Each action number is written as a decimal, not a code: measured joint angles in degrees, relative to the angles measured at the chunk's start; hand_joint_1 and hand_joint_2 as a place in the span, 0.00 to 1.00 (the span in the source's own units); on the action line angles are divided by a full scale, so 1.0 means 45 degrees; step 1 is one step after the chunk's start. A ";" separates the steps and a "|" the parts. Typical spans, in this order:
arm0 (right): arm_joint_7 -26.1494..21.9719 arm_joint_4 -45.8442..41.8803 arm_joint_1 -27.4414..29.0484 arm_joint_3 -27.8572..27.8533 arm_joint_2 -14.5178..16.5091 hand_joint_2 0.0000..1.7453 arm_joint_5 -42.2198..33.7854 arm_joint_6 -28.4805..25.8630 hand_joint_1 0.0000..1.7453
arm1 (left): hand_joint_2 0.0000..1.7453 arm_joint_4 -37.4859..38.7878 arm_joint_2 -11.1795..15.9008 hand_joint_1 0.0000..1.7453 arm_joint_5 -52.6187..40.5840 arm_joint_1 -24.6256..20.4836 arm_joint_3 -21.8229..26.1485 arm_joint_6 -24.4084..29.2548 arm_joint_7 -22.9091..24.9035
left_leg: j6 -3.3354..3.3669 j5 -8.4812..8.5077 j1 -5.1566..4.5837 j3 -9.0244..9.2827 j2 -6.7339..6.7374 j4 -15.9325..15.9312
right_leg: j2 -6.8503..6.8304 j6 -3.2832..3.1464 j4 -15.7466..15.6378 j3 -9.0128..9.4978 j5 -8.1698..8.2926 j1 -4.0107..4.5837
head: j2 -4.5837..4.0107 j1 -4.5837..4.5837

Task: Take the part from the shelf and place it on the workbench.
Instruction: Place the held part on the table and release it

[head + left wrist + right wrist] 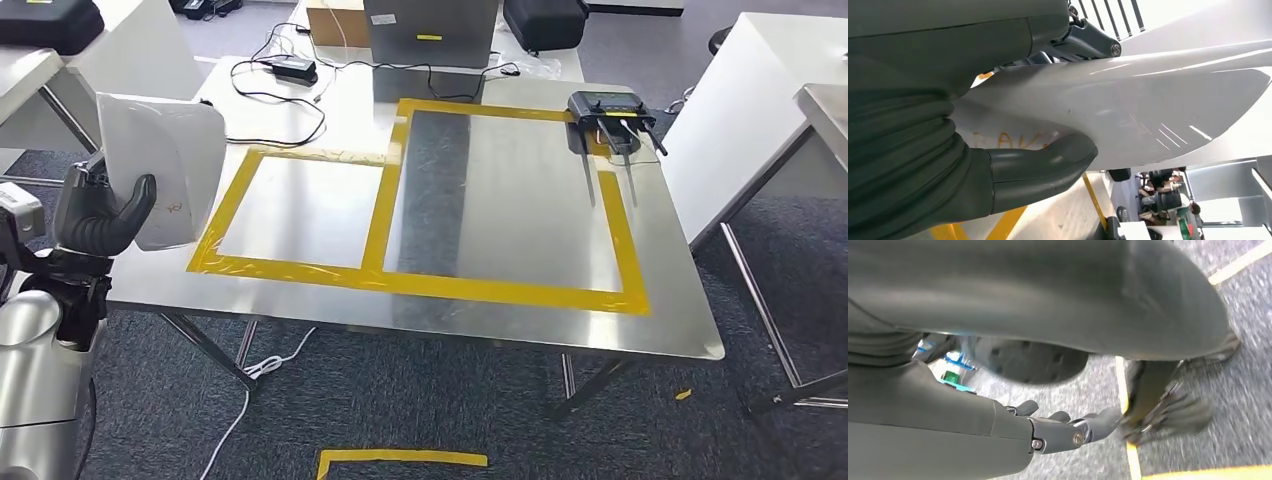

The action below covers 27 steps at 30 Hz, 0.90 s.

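Carrying step: my left hand (105, 215) grips the white part (165, 165), thumb clamped across it; next, lower onto the workbench (520, 200). Right hand (1058, 432) hangs, fingers loosely curled, holding nothing.

I see grey carpet floor (450, 400) with a yellow tape mark (400, 460) | white tables (770, 70) at both sides | black cases (545, 20) behind | bright, even light

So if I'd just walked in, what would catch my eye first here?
Probably the white curved part gripped in the robot's left hand, raised at the workbench's left edge. Next, the bright yellow tape rectangles on the shiny steel top, and the black router with antennas at its far right corner.
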 joint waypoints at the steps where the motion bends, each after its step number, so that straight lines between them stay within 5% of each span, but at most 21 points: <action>1: 0.0004 0.0000 0.0026 0.0000 -0.0001 0.00 0.0019 -0.0013 0.00 | 1.00 0.0030 0.0004 1.00 -0.0155 -0.0002 -0.0030 -0.0030 0.0029 | -0.0001 -0.0166 -0.0017 0.0222 -0.0023 -0.0001 | -0.0009 -0.0050 -0.0435 -0.0138 0.0038 0.0020 | 0.0000 0.0007; 2: 0.0006 0.0000 0.0044 0.0000 -0.0002 0.00 0.0034 -0.0027 0.00 | 1.00 0.0064 0.0013 1.00 -0.0341 -0.0002 -0.0078 -0.0076 0.0061 | -0.0004 -0.0320 -0.0044 0.0433 -0.0034 -0.0004 | -0.0019 -0.0144 -0.1095 -0.0158 0.0539 0.0057 | 0.0000 0.0012; 4: -0.0004 0.0001 0.0061 0.0000 -0.0026 0.00 0.0044 -0.0029 0.00 | 1.00 0.0154 0.0030 1.00 -0.0750 -0.0022 -0.0212 -0.0173 0.0102 | -0.0036 -0.0575 -0.0099 0.0748 -0.0053 -0.0004 | -0.0010 -0.0448 -0.2525 -0.0070 0.2188 0.0214 | 0.0000 0.0017; 6: 0.0017 0.0004 0.0072 0.0000 -0.0051 0.00 0.0047 0.0009 0.00 | 1.00 0.0283 0.0068 1.00 -0.1079 -0.0046 -0.0355 -0.0226 0.0111 | -0.0151 -0.0729 -0.0130 0.0905 -0.0119 0.0000 | 0.0116 -0.0690 -0.3271 0.0004 0.3061 0.0358 | 0.0000 0.0052; 9: 0.0080 0.0005 0.0085 0.0000 -0.0053 0.00 0.0059 -0.0006 0.00 | 1.00 0.0465 0.0217 1.00 -0.1469 -0.0099 -0.0485 -0.0165 0.0049 | -0.0122 -0.0834 -0.0164 0.0957 -0.0154 -0.0025 | 0.0191 -0.0491 -0.3582 0.0257 0.3628 0.0352 | 0.0000 0.0059; 15: 0.0028 0.0005 0.0034 0.0000 -0.0046 0.00 0.0231 -0.0034 0.00 | 1.00 0.1635 0.0433 1.00 -0.3597 -0.1026 -0.0695 0.1610 -0.0376 | -0.0245 -0.0866 -0.0165 0.1205 -0.0145 -0.0290 | 0.0179 -0.0612 -0.3636 0.0400 0.3683 0.0375 | 0.0000 0.0005; 21: 0.0042 0.0005 -0.0033 0.0000 -0.0035 0.00 0.0308 -0.0034 0.00 | 1.00 0.5661 0.0300 1.00 -0.8569 -0.4158 -0.1895 0.6764 -0.0333 | -0.0280 -0.0847 -0.0170 0.1208 -0.0179 -0.0329 | 0.0151 -0.0635 -0.3639 0.0398 0.3670 0.0366 | 0.0000 0.0006; 27: 0.0044 0.0005 -0.0090 0.0000 -0.0039 0.00 0.0352 -0.0034 0.00 | 1.00 1.0050 -0.0522 1.00 -0.9519 -0.6952 -0.2509 0.8669 -0.0102 | -0.0301 -0.0831 -0.0175 0.1216 -0.0181 -0.0331 | 0.0175 -0.0636 -0.3641 0.0405 0.3695 0.0328 | 0.0000 0.0009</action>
